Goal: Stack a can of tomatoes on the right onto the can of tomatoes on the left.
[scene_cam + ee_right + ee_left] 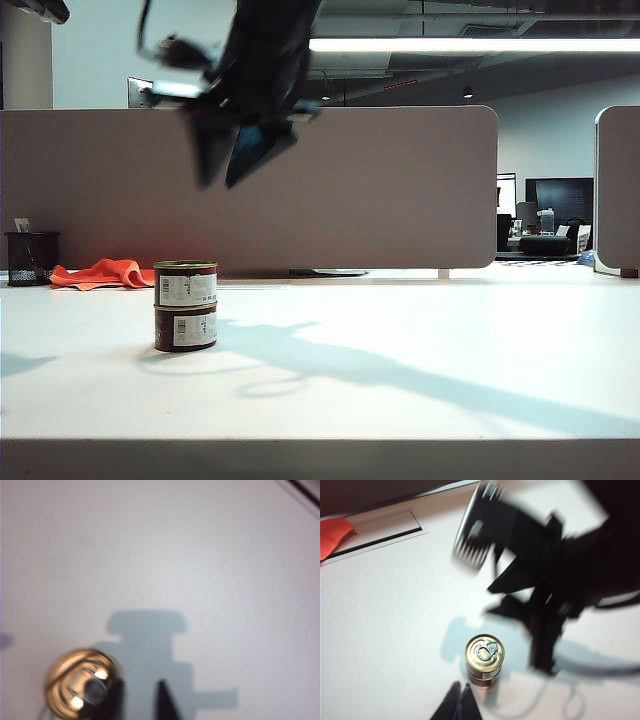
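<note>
Top dark-labelled tomato can with gold pull-tab lid [185,283] sits squarely on matching bottom can [185,329]; stacking looks done; right gripper [243,150] above stack, jaws parted, empty; left gripper [459,703] near stack, jaws together, empty; only retreat left.

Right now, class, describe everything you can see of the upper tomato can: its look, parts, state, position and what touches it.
The upper tomato can is a short metal cylinder with a dark label bearing a white printed panel. Its gold lid with a pull-ring is unopened. It stands upright, squarely on the lower can, on the white table, left of centre. Only the lower can touches it. The right tool is above it and apart, blurred; the left tool is nearby, not touching.
</note>
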Available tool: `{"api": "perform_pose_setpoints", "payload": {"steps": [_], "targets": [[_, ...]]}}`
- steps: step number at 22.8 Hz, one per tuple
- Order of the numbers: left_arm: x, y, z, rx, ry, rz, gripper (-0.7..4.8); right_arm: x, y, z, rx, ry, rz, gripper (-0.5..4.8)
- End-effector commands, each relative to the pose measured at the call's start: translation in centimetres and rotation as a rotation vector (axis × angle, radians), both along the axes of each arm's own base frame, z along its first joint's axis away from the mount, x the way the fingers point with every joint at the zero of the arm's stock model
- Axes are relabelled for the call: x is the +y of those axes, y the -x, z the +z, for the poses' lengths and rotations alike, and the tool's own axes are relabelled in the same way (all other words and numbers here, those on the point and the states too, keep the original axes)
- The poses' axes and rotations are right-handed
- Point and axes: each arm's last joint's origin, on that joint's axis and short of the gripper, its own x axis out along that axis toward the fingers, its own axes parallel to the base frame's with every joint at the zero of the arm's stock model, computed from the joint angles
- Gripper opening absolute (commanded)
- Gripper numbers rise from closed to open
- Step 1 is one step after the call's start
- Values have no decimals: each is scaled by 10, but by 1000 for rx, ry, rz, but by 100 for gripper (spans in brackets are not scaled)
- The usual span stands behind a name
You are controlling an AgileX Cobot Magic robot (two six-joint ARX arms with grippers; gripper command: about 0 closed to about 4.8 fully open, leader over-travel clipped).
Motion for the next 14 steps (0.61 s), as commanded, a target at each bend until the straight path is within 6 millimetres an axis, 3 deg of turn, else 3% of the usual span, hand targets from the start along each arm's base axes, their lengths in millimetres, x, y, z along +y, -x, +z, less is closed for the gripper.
{"api": "perform_pose_setpoints", "payload": {"steps": [1,8,10,14], "targets": [[0,0,3,-35,-27,-12,-4,-34,3,31,-8,22,-68,13],[4,11,11,-104,-32,22,-4,-107,20,89,-24,0,-192,-5],[7,20,16,-139,-22,23,-4,-139,38,112,-68,-46,-249,-5],[9,34,18,-180,-9,9,-4,-179,71,131,-120,-114,-325,-5]]}}
